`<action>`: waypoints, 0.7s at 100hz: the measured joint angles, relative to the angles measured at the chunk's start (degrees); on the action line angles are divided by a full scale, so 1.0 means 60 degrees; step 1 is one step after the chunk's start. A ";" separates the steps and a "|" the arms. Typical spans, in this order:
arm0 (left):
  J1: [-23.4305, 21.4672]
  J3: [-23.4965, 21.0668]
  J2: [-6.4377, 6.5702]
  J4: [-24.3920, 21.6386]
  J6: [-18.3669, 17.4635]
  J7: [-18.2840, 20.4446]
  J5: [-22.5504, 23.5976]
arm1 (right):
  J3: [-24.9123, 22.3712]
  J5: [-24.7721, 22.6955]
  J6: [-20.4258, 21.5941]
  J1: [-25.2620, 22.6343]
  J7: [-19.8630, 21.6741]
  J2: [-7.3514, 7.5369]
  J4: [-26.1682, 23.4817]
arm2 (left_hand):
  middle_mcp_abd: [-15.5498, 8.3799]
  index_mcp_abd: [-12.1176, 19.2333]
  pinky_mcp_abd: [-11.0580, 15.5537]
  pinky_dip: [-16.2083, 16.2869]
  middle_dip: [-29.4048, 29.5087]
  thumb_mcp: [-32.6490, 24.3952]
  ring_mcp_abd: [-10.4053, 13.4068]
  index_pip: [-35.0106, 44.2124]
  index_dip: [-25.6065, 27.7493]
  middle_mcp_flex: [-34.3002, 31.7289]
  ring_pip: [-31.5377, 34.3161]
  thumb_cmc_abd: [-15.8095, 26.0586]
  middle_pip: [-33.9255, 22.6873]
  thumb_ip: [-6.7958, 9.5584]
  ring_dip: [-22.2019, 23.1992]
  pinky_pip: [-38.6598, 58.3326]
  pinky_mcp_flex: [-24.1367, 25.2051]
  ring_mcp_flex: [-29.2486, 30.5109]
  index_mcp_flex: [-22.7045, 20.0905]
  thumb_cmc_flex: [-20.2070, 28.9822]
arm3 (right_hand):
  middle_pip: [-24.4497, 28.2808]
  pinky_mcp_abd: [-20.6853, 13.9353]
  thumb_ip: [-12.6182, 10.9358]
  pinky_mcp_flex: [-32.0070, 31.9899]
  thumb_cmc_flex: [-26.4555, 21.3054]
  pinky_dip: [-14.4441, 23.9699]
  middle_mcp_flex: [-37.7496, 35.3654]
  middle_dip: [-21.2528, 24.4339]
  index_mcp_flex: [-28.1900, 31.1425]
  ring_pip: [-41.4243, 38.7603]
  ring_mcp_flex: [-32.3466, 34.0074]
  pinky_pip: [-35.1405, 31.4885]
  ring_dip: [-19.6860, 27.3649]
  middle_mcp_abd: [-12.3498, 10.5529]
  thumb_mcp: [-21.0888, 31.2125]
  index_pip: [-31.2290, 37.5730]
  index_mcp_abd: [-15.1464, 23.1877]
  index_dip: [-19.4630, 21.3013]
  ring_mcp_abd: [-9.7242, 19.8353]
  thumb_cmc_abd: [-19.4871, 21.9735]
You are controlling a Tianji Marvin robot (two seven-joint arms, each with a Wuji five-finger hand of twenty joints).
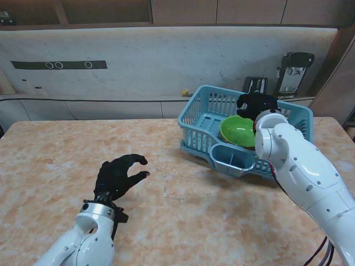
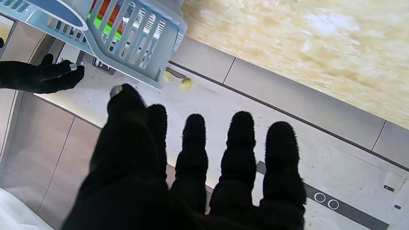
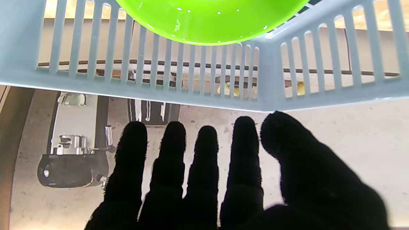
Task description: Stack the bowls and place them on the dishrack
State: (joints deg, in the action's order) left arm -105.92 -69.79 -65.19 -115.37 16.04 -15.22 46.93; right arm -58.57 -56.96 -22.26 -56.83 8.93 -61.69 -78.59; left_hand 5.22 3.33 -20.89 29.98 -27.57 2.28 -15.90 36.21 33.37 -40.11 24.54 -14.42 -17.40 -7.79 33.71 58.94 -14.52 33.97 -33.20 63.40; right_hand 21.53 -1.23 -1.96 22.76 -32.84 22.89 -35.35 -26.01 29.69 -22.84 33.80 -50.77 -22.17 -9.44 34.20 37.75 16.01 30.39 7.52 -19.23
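My left hand point(image 1: 117, 178) was held well above the marbled table point(image 1: 50, 160), on my left side and well apart from everything else, its gloved fingers point(image 2: 195, 137) spread and holding nothing; from that wrist I saw them fanned apart with wall panels, the dishrack and my right hand beyond. My right hand point(image 1: 256, 104) was up over the light blue dishrack point(image 1: 197, 108), which sat at the right of the table, farther from me. That hand too was empty: in its wrist view the four fingers point(image 3: 174, 143) and thumb were stretched out straight and apart, touching nothing, with the slatted wall of the dishrack point(image 3: 198, 80) just past the fingertips. The green bowl point(image 1: 237, 131) rested inside the dishrack, tilted, its hollow facing toward me, and the same glossy green curve point(image 3: 207, 22) filled the top of the right wrist picture in front of the slats. Through the slats in the left wrist view I could make out a strip of green with something orange-red point(image 2: 105, 12) against it, so another bowl seemed to be nested with the green one, though I could not tell how it sat. A cutlery pocket point(image 1: 233, 158) hung on the dishrack's near side. Behind the dishrack, by the wall, lay a small yellow object point(image 1: 186, 93), too small to make out.
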 measured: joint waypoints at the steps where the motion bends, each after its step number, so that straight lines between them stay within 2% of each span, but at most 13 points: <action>1: 0.0005 0.0006 0.0000 0.0003 0.0000 -0.0001 -0.0001 | -0.0041 -0.0006 0.0012 -0.0049 -0.0015 0.0000 -0.0046 | 0.0000 0.0000 0.0000 0.0000 0.0000 0.0000 0.0000 0.0000 0.0000 0.0000 0.0000 0.0000 0.0000 0.0000 0.0000 0.0000 0.0000 0.0000 0.0000 0.0000 | 0.0017 0.0000 0.0000 0.0028 0.0000 0.0003 -0.0078 0.0000 0.0000 0.0013 0.0051 -0.0017 0.0000 0.0000 0.0000 -0.0004 0.0001 0.0000 -0.0001 0.0000; 19: 0.0100 0.0124 0.0001 0.0055 -0.0003 -0.0002 -0.0023 | -0.0725 -0.0287 0.0490 -0.0918 -0.0518 0.0005 -0.0792 | 0.0000 0.0000 0.0000 0.0000 0.0000 0.0000 0.0000 0.0000 0.0000 0.0000 0.0000 0.0002 0.0000 0.0000 0.0000 0.0000 0.0000 0.0000 0.0000 0.0000 | 0.0128 0.0008 0.0095 0.0312 0.0003 0.0097 -0.0362 -0.0087 0.0152 -0.0185 0.0427 -0.0238 0.0000 -0.0043 0.0033 0.0360 0.0252 -0.0110 -0.0028 -0.0229; 29: 0.0152 0.0189 0.0002 0.0077 -0.0009 0.0003 -0.0025 | -0.1028 -0.0510 0.0738 -0.1393 -0.0682 0.0018 -0.1194 | 0.0000 0.0000 0.0000 0.0000 0.0000 0.0000 0.0000 0.0000 0.0000 0.0000 0.0000 0.0003 0.0000 0.0000 0.0000 0.0000 0.0000 0.0000 0.0000 0.0000 | 0.0130 0.0009 0.0096 0.0416 0.0005 0.0119 -0.0474 -0.0154 0.0152 -0.0254 0.0499 -0.0373 -0.0108 -0.0093 0.0129 0.0823 0.0363 -0.0436 -0.0029 -0.0238; 31: 0.0159 0.0197 0.0002 0.0080 -0.0011 0.0005 -0.0026 | -0.1074 -0.0531 0.0764 -0.1478 -0.0733 0.0021 -0.1265 | 0.0000 0.0000 0.0000 0.0000 0.0000 0.0000 0.0000 0.0000 0.0000 0.0000 0.0000 0.0003 0.0001 0.0000 0.0000 0.0000 0.0000 0.0000 0.0000 0.0000 | 0.0130 0.0010 0.0196 0.0438 0.0005 0.0120 -0.0474 -0.0154 0.0152 -0.0352 0.0575 -0.0374 -0.0109 -0.0094 0.0130 0.0862 0.0369 -0.0448 -0.0026 -0.0239; 55: 0.0195 0.0217 0.0001 0.0107 -0.0100 0.0026 -0.0027 | -0.1712 -0.0894 0.1441 -0.2581 -0.1375 0.0024 -0.2087 | 0.0000 0.0000 0.0000 0.0000 0.0000 0.0000 0.0000 0.0000 0.0000 0.0000 0.0000 0.0003 0.0001 0.0000 0.0000 0.0000 0.0000 0.0000 0.0000 0.0000 | 0.0297 0.0015 0.0197 0.0798 0.0013 0.0227 -0.0976 -0.0319 0.0375 -0.0525 0.0898 -0.0626 -0.0232 -0.0230 0.0138 0.1127 0.0590 -0.0478 0.0024 -0.0397; 70: 0.0202 0.0250 0.0001 0.0120 -0.0131 0.0008 -0.0033 | -0.1958 -0.1131 0.1769 -0.3259 -0.2059 0.0031 -0.2516 | 0.0000 0.0000 0.0000 0.0000 0.0000 0.0000 -0.0001 0.0000 0.0000 0.0000 0.0000 0.0004 0.0001 0.0000 0.0000 0.0000 0.0000 0.0000 0.0000 0.0000 | 0.0359 0.0011 0.0283 0.1030 0.0016 0.0320 -0.1082 -0.0368 0.0480 -0.0616 0.1070 -0.0771 -0.0261 -0.0312 0.0140 0.1235 0.0700 -0.0556 0.0077 -0.0400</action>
State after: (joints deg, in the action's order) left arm -104.71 -68.29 -65.18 -114.65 15.25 -15.17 46.73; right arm -70.32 -63.75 -11.65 -76.39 -3.43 -61.50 -93.68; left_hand 5.22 3.33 -20.89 29.98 -27.57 2.28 -15.90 36.21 33.37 -40.11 24.54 -14.40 -17.39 -7.79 33.71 58.94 -14.52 33.97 -33.20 63.40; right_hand 23.69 -1.16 -0.26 28.95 -32.74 24.81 -41.84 -28.22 32.57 -26.53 40.22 -55.40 -23.73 -11.31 35.04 45.16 20.21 27.06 7.99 -21.63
